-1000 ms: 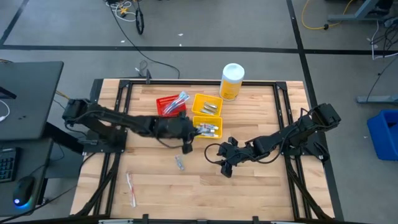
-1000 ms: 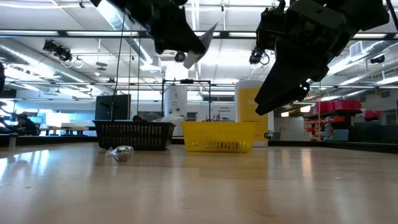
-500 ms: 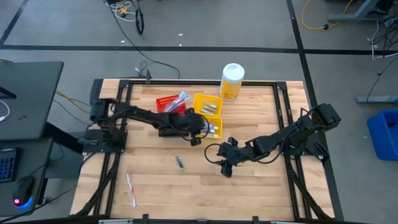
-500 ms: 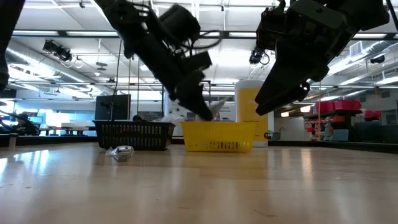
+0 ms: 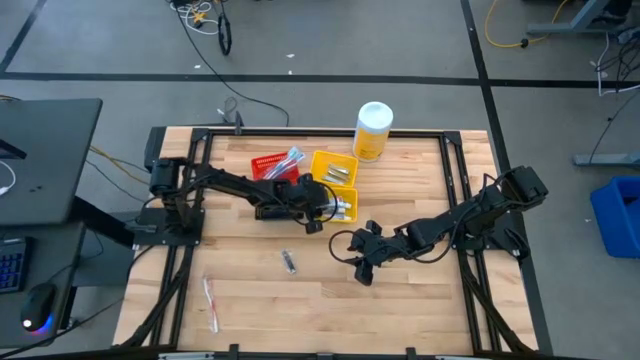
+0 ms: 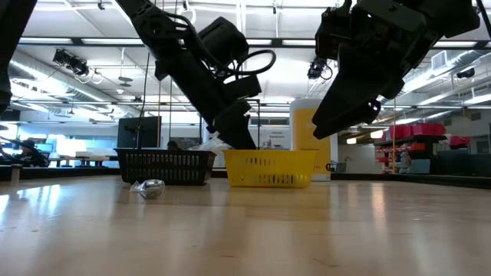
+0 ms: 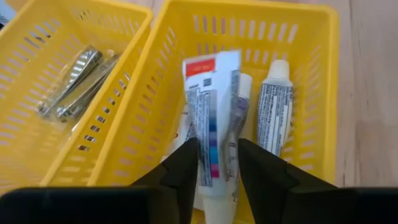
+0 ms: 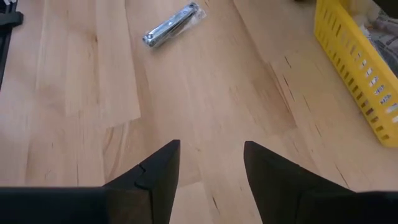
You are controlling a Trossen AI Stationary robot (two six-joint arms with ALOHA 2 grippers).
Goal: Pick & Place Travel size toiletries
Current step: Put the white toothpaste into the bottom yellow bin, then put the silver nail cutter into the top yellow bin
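While gripped, toothpaste tube [image 7: 214, 118] apparently points lengthwise into yellow bin [image 7: 311, 74].

Robotics lab; exposed ceiling ducts [image 6: 69, 57]; floor cables [image 5: 205, 20]

Grey floor [image 5: 330, 45] all round the wooden table [image 5: 420, 300], crossed by dark lines; cables [image 5: 205, 15] lie loose on it, a yellow one [image 5: 505, 30] further right; a dark desk [image 5: 40, 160] with a keyboard [image 5: 10, 262] and mouse [image 5: 36, 305] stands to one side — a blue bin [image 5: 617, 215] to the other; strip lights [image 6: 100, 88] and ducts hang from the ceiling.
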